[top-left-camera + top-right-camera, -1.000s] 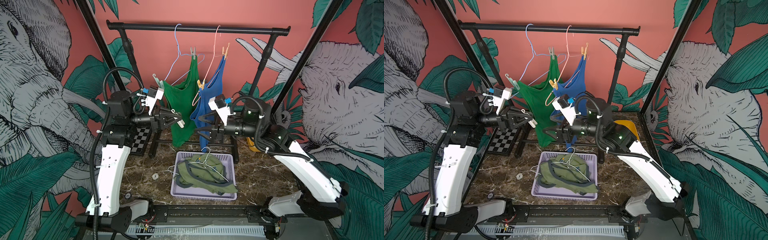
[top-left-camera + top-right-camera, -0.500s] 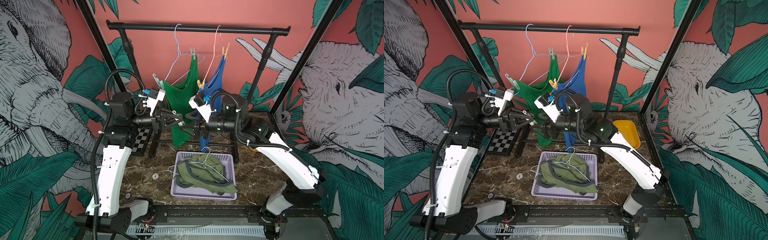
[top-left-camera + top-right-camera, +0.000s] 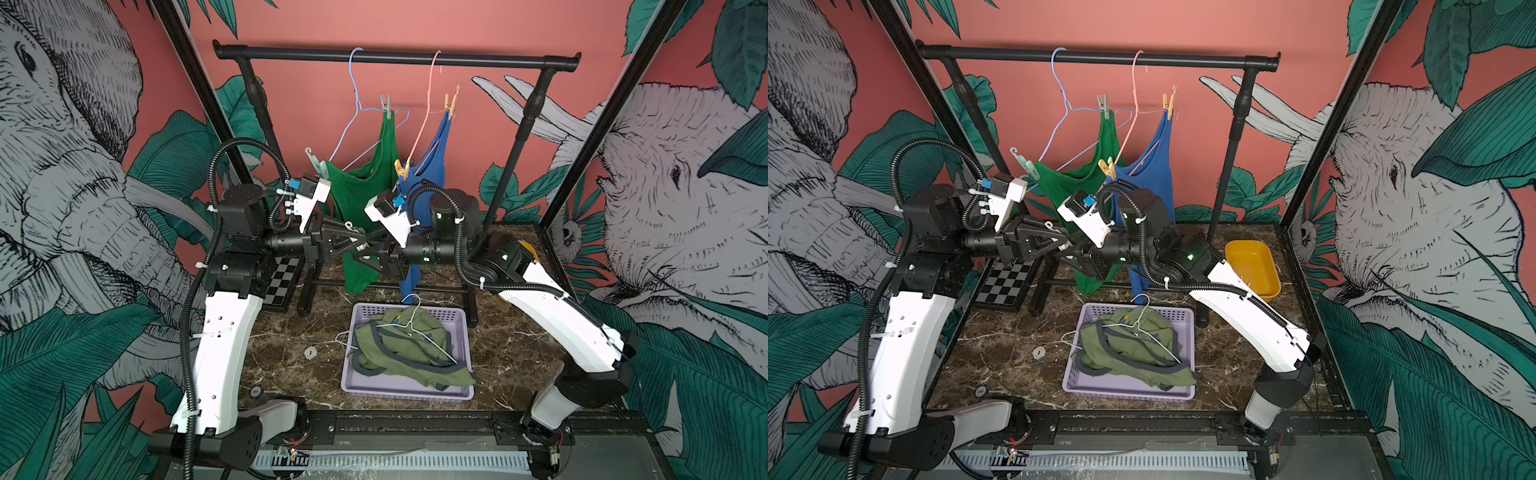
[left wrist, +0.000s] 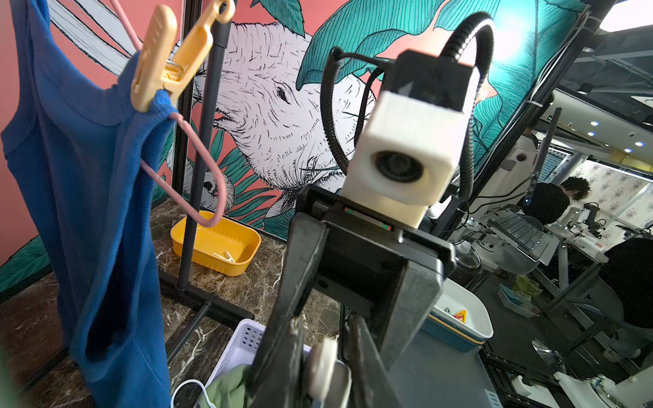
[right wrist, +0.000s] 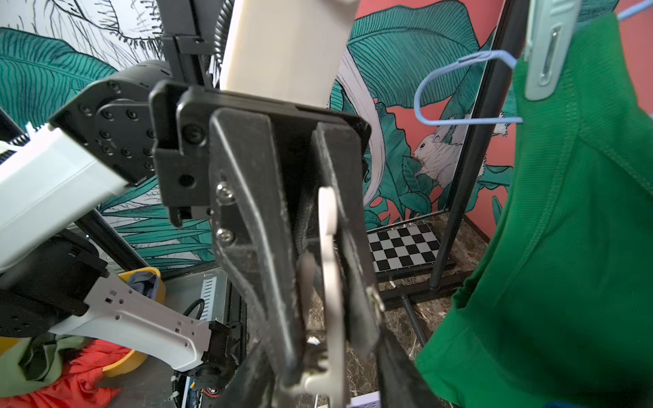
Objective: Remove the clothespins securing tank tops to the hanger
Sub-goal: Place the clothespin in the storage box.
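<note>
The left hand [image 3: 362, 245] is pinching a white clothespin [image 5: 328, 247] between its fingers, in front of the green top [image 3: 365, 187]. The right hand [image 3: 367, 254] is facing it tip to tip, and that hand is spread.

A dark brown marble tabletop [image 3: 291, 345] carries a lilac plastic basket [image 3: 407, 392], a yellow plastic tub [image 3: 1268, 286], a black-and-white checkerboard panel [image 3: 1007, 284] and a black rack's feet [image 3: 306, 301].

We get bright, even light in both top views; a ceiling lamp [image 4: 625, 14] flares in the left wrist view.
</note>
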`<control>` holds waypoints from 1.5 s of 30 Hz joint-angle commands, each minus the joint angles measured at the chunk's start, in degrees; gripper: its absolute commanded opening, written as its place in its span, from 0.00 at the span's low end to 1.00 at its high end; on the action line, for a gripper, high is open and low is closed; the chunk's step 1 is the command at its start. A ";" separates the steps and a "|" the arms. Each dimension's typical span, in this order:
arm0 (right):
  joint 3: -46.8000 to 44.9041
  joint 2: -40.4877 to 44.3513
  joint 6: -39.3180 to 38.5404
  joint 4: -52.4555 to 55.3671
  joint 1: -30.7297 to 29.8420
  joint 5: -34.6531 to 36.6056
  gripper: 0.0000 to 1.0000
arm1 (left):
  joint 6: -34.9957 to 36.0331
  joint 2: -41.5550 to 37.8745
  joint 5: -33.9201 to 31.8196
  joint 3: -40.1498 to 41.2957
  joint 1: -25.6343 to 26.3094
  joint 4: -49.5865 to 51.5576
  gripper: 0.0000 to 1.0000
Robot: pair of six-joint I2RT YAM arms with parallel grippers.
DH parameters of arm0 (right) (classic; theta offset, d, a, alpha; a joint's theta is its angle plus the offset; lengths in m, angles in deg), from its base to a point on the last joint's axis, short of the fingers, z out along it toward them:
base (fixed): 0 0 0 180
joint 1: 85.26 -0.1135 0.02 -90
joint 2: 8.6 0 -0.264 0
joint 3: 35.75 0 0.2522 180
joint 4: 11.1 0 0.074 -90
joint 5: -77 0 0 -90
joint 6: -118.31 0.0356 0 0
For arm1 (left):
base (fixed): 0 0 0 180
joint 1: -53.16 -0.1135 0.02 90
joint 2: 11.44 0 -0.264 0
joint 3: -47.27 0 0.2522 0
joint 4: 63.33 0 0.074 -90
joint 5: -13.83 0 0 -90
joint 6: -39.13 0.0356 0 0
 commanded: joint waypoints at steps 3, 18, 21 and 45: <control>0.90 -0.14 -0.73 -0.89 -0.43 -0.91 0.24 | -1.22 -1.87 1.65 -1.31 0.45 -1.70 0.00; -0.34 0.59 0.06 -2.27 -0.43 0.50 0.00 | 0.16 -1.45 3.55 -4.76 0.95 -1.48 0.72; -2.63 2.01 0.12 -2.66 -0.39 1.34 0.00 | 2.71 -1.07 2.58 -7.55 0.95 0.92 0.83; -34.73 26.63 6.23 -12.61 5.16 6.47 0.00 | 10.74 1.75 -3.64 -15.07 -0.02 9.83 0.94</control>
